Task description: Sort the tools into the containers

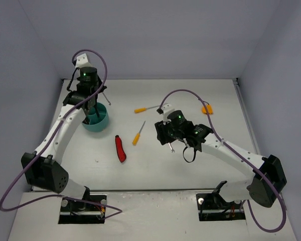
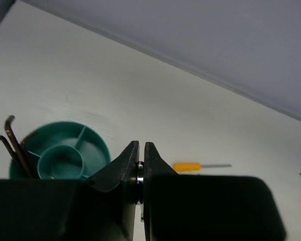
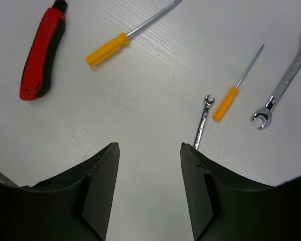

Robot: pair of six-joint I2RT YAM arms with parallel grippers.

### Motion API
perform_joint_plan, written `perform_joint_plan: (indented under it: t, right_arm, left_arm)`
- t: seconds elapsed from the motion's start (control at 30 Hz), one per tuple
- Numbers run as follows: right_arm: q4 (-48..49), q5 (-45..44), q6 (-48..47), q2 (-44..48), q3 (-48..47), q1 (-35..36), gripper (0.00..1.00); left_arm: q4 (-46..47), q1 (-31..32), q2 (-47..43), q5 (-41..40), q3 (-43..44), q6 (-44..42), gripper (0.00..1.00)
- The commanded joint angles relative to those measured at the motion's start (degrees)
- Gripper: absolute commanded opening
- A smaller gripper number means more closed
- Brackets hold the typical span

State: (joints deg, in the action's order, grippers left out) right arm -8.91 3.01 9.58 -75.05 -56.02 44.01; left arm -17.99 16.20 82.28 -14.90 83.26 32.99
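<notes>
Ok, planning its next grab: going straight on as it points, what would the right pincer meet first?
Likely bare white tabletop; the right pincer stands open over it, the small thin silver wrench just beside one finger.

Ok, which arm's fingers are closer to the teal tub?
Left. The left fingers hang right by the teal tub; the right fingers are well off to its right, over the small wrench.

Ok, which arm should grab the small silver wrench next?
Right. Its open right gripper hovers over the table with the small wrench just by one fingertip. The left gripper is shut, away over by the teal tub.
</notes>
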Motion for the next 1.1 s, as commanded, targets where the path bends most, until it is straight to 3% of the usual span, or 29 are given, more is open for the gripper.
perform_joint_plan:
  t: [0.0,0.47,1.07]
  right_arm:
    - [1.4,-2.7,0.6,2.0,1.3,-0.7,0.49]
    - [1.4,-2.7,0.8,3.2,5.4,-3.6,0.49]
    - [1.4,-1.8,1.4,2.0,5.7,-3.7,0.49]
  left_arm:
    - [-2.4,-1.9,7.2,-6.7,6.1,-5.6,0.00]
    - [-0.6,-7.0,19.2,-8.1,9.8,-6.1,0.00]
    - [3.6,-8.9,18.5,-4.0,9.5,-4.9,0.00]
